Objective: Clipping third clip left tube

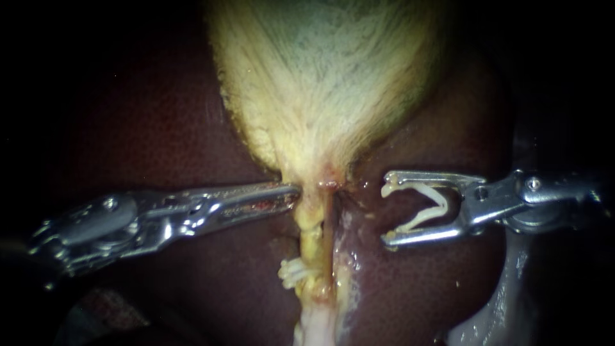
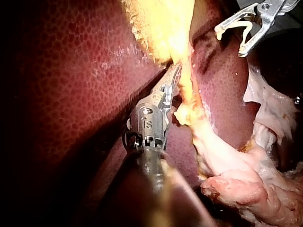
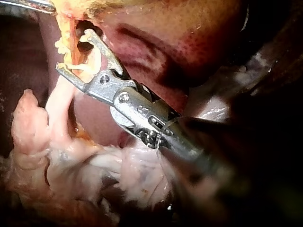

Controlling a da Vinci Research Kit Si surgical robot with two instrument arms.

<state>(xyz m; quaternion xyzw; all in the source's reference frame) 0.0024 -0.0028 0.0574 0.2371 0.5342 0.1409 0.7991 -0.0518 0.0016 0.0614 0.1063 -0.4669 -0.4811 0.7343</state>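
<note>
The pale yellow gallbladder (image 1: 320,77) narrows to a yellowish tube (image 1: 311,234) that runs down over the dark red liver (image 1: 160,128). My left instrument (image 1: 296,191) comes in from the left, its jaws lying together on the tissue at the gallbladder's neck, against the tube's left side. My right instrument (image 1: 385,208) stands to the right of the tube and apart from it. Its jaws are spread wide and carry a white clip (image 1: 410,186) between them. Lower on the tube sits a white clip (image 1: 293,272). The left wrist view shows my left instrument (image 2: 174,75) reaching under the yellow tissue.
A pale, wet strip of tissue (image 1: 343,256) runs beside the tube on its right. Loose pinkish-white tissue (image 3: 94,165) lies under my right instrument (image 3: 73,49) in the right wrist view. Liver surrounds the tube on both sides.
</note>
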